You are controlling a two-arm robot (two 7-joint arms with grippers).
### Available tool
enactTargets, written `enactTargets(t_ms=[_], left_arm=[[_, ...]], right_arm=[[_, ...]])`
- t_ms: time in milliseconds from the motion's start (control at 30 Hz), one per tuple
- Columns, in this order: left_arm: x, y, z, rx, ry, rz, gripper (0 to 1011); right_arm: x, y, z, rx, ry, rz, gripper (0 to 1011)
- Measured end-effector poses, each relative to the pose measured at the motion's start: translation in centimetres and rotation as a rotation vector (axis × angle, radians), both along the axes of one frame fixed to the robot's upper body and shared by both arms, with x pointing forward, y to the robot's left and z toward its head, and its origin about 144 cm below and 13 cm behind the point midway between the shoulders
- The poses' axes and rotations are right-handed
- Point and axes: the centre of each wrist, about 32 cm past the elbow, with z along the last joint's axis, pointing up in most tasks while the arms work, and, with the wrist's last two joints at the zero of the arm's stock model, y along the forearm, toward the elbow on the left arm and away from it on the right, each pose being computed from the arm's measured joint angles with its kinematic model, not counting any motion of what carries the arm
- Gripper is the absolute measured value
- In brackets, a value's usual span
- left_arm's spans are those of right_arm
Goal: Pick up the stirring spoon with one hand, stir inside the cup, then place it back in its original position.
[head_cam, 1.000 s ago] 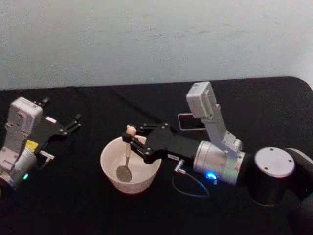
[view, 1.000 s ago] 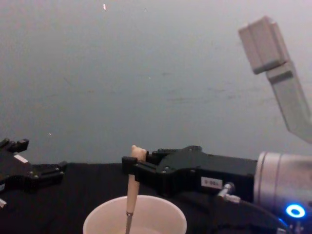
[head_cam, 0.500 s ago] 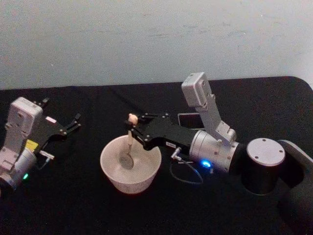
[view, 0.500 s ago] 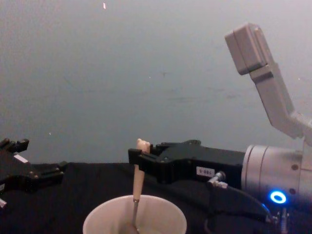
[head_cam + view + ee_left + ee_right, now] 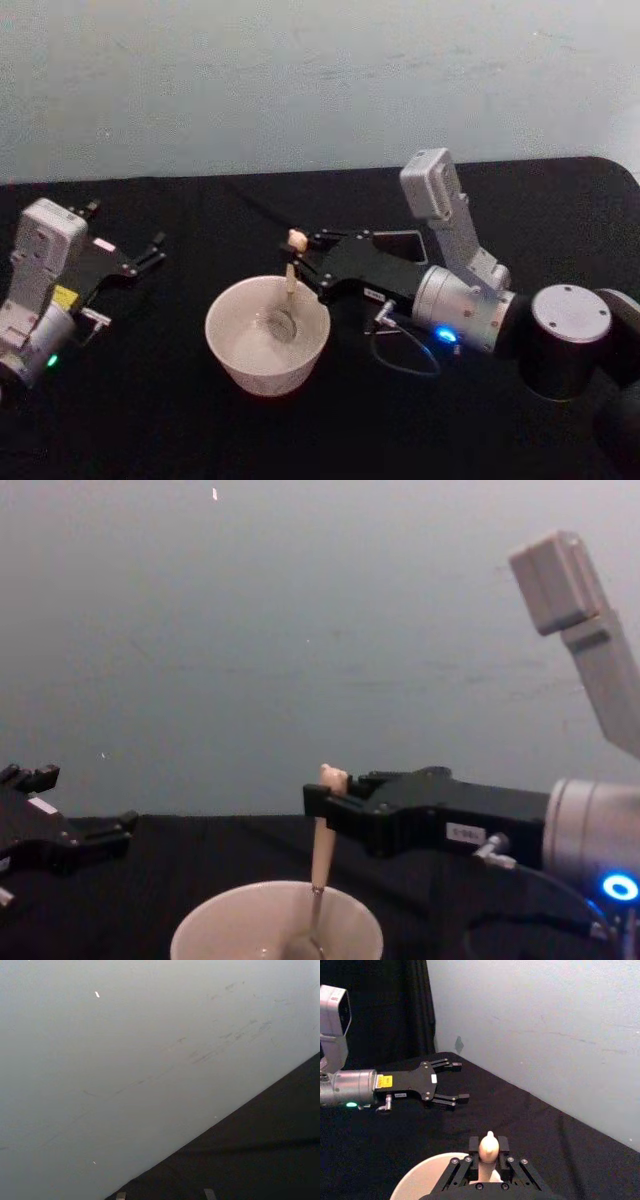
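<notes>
The white-cream cup (image 5: 267, 334) stands on the black table, left of centre; its rim also shows in the chest view (image 5: 276, 924) and the right wrist view (image 5: 427, 1176). The stirring spoon (image 5: 288, 290) hangs upright with its metal bowl inside the cup, toward the cup's right side. My right gripper (image 5: 300, 258) is shut on the spoon's cream handle just below its knobby top (image 5: 331, 776), reaching in from the right above the cup's far right rim (image 5: 489, 1160). My left gripper (image 5: 150, 250) rests open at the table's left side, apart from the cup (image 5: 451, 1082).
A dark square holder (image 5: 400, 240) lies behind my right arm, partly hidden by it. A thin cable (image 5: 405, 355) hangs in a loop from my right arm, right of the cup. A pale wall runs behind the table's far edge.
My right gripper has shifted to the right with the spoon. The spoon's bowl has moved from the cup's left-centre to its right side. The left arm has not moved.
</notes>
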Motion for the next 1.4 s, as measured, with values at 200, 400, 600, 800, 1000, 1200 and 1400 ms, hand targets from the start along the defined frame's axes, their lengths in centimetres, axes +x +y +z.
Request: enactTargets(t_ms=[200, 400, 600, 800, 1000, 1200, 1400], left_arm=[[0.0, 0.0, 0.0, 0.000, 0.000, 0.000, 1001], [0.0, 0.0, 0.0, 0.000, 0.000, 0.000, 1001], [0.0, 0.0, 0.0, 0.000, 0.000, 0.000, 1001], [0.0, 0.0, 0.0, 0.000, 0.000, 0.000, 1002], [0.0, 0.0, 0.0, 0.000, 0.000, 0.000, 1001], [0.0, 0.0, 0.0, 0.000, 0.000, 0.000, 1001], [0.0, 0.0, 0.0, 0.000, 0.000, 0.000, 1001]], right_arm=[[-0.9, -1.1, 0.2, 0.011, 0.000, 0.007, 214], [-1.8, -1.8, 0.5, 0.025, 0.007, 0.028, 214], [-2.5, -1.5, 0.6, 0.031, 0.016, 0.059, 214], [-2.5, -0.4, 0.8, 0.038, 0.025, 0.081, 214], [-2.0, 0.7, 0.9, 0.043, 0.032, 0.085, 214], [-1.0, 2.0, 0.9, 0.040, 0.039, 0.067, 214], [-0.2, 2.5, 0.7, 0.029, 0.042, 0.038, 214]])
